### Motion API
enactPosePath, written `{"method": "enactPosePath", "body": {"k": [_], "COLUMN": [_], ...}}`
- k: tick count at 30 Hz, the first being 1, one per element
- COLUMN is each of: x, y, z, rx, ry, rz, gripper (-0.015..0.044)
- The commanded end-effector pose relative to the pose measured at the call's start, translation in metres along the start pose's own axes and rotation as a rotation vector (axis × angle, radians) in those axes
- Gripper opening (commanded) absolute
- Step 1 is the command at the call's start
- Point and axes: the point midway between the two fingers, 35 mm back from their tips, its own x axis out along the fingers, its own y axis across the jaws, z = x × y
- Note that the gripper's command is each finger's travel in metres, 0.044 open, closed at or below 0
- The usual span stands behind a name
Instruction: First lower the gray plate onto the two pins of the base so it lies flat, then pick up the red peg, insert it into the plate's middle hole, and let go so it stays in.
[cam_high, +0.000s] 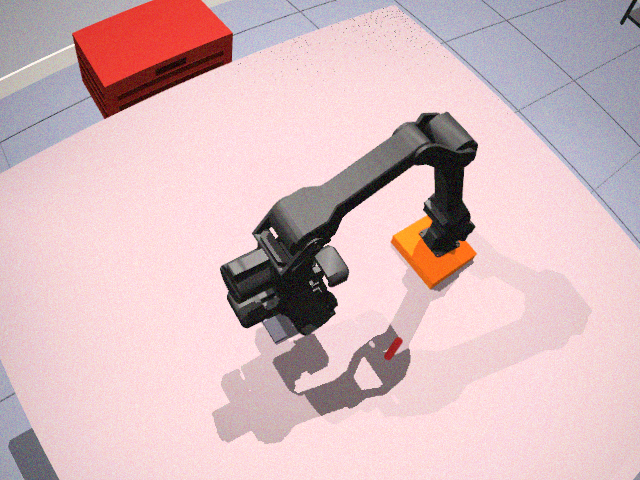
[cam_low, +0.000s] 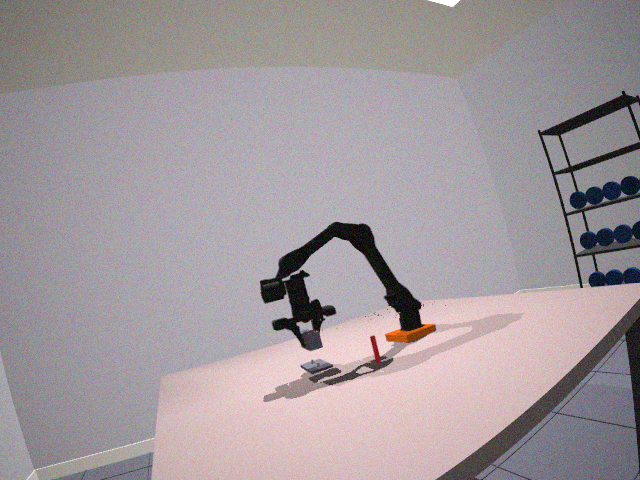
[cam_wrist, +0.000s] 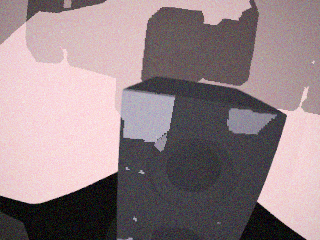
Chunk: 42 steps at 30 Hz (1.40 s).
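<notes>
From above, I saw the black arm (cam_high: 356, 178) (cam_low: 379, 260) reach from its orange mount (cam_high: 431, 271) (cam_low: 397, 337) on the right toward the left, with the claw (cam_high: 305, 312) (cam_low: 311, 333) (cam_wrist: 180, 178) at its end. The arm's own parts hid the plate there, and only a corner of the gray base (cam_high: 279, 331) (cam_low: 313, 367) poked out below them. The red peg (cam_high: 393, 348) (cam_low: 375, 349) was to the right of that corner, within the arm's dark shadow, and a red cabinet (cam_high: 155, 41) stood at the far left, beyond the pink table (cam_high: 155, 206) (cam_low: 289, 423) (cam_wrist: 60, 135). From the side, the claw was clamped on the gray plate (cam_low: 312, 341) (cam_wrist: 250, 175), holding it in the air over the base, with a gap between the two. Two small pins stuck up from the base. The peg stood on end on the table to the right of the base, near it but apart, and a dark rack (cam_low: 562, 198) with blue balls was at the far right. From the wrist, the plate filled the lower middle, a round hole showing in its shaded face and pale patches of light near its upper edge. I could not judge its exact tilt.
</notes>
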Motion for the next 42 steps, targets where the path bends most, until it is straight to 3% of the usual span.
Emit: {"method": "enactPosePath", "body": {"k": [1,11,42], "x": [0.006,0.021,0.037], "y": [0.002,0.007,0.007], "z": [-0.011,-0.037,-0.039], "rx": [-0.006,-0.011,-0.012], "ry": [0.007,0.009,0.009], "rz": [0.003,0.004,0.004], "gripper": [0.0000,0.0000,0.0000]}}
